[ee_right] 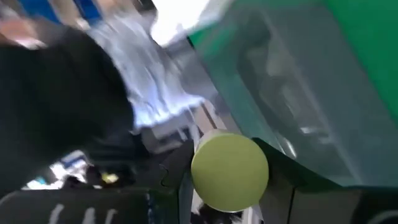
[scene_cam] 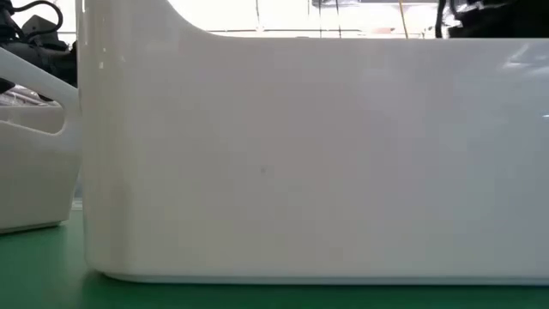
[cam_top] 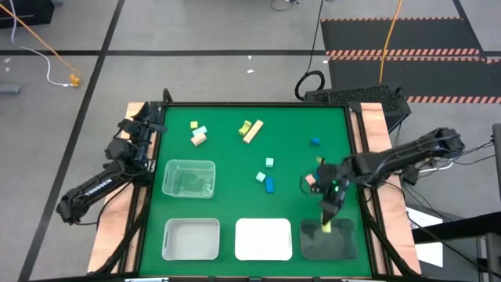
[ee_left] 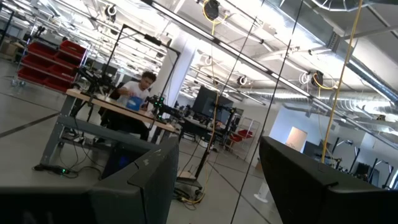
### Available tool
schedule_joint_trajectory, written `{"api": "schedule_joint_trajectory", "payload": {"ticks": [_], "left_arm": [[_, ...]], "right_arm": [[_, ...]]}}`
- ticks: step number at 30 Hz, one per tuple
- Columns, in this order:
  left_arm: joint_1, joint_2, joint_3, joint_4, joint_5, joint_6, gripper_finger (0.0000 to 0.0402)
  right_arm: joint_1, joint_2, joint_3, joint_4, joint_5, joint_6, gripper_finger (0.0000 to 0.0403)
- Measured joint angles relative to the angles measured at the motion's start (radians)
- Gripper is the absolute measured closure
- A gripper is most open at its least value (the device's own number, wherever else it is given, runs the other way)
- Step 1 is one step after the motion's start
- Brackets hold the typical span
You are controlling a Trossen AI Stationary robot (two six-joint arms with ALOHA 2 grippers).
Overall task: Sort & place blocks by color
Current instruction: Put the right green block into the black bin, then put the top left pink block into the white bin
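Observation:
My right gripper [cam_top: 326,221] hangs over the far rim of the dark tray [cam_top: 344,244] at the table's near right and is shut on a yellow-green block [ee_right: 229,171]. The other blocks lie loose on the green mat: yellow-green [cam_top: 193,124], mint [cam_top: 200,130] and tan [cam_top: 198,139] at far left, a tan bar [cam_top: 253,131] with a yellow-green piece, a blue cube [cam_top: 315,142], two mint cubes [cam_top: 269,162] and a blue block [cam_top: 270,185] mid-table. My left gripper [ee_left: 214,186] is open, parked off the table's left edge, facing the room. My right gripper pinches the yellow-green block between its two fingers, one dark finger [ee_right: 292,180] on either side of it. The fingers come from above, steeply tilted. The block's pale rounded face [ee_right: 229,171] shows between them. It is lifted clear, above the dark tray's far rim [cam_top: 327,222].
Along the near edge stand a whitish tray [cam_top: 191,239], a white tray [cam_top: 264,239] and the dark tray; a clear tray [cam_top: 189,178] sits at mid-left. A white tray wall [scene_cam: 309,154] fills the low view. A small tan piece [cam_top: 311,180] lies near the right arm.

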Motion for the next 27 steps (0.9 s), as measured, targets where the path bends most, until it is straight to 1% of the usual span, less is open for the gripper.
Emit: {"api": "schedule_joint_trajectory", "payload": {"ticks": [6, 10, 12, 19, 23, 27], "left_arm": [[0.0, 0.0, 0.0, 0.0, 0.0, 0.0, 0.0176], [0.0, 0.0, 0.0, 0.0, 0.0, 0.0, 0.0176], [0.0, 0.0, 0.0, 0.0, 0.0, 0.0, 0.0176], [0.0, 0.0, 0.0, 0.0, 0.0, 0.0, 0.0176], [0.0, 0.0, 0.0, 0.0, 0.0, 0.0, 0.0176], [0.0, 0.0, 0.0, 0.0, 0.0, 0.0, 0.0176]], "right_arm": [[0.111, 0.069, 0.0, 0.005, 0.005, 0.004, 0.0292], [0.153, 0.092, 0.0, 0.008, 0.003, 0.002, 0.0291], [0.163, 0.099, 0.0, 0.014, 0.004, 0.002, 0.0281], [0.189, 0.116, 0.0, 0.013, 0.002, 0.033, 0.0222], [0.193, 0.115, 0.0, 0.013, 0.001, 0.027, 0.0204], [0.192, 0.113, 0.0, 0.015, 0.001, -0.022, 0.0194]]}}
